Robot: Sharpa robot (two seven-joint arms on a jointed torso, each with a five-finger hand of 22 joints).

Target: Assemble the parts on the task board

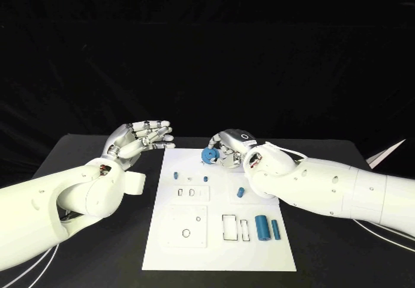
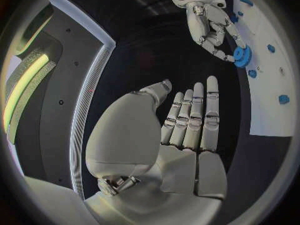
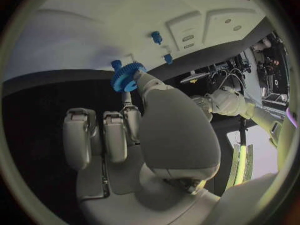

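Observation:
The white task board [image 1: 216, 252] lies in the middle of the black table. My right hand [image 1: 233, 150] hovers over the board's far edge and pinches a blue gear [image 1: 209, 155] between thumb and finger. The right wrist view shows the gear [image 3: 127, 76] at my fingertips, close above the board [image 3: 81, 30]. My left hand [image 1: 140, 139] is raised beside the board's far left corner, turned on its side and fingers straight, holding nothing. In the left wrist view, that hand [image 2: 187, 125] faces the right hand [image 2: 209, 22] and the gear [image 2: 242, 56].
Small blue pegs [image 1: 176, 176] [image 1: 206, 178] [image 1: 240, 192] lie on the board's far half. Two blue cylinders [image 1: 262, 228] [image 1: 276, 228] rest side by side at its near right, next to rectangular slots [image 1: 230, 227]. A white folded sheet [image 1: 387, 153] sits at the table's right edge.

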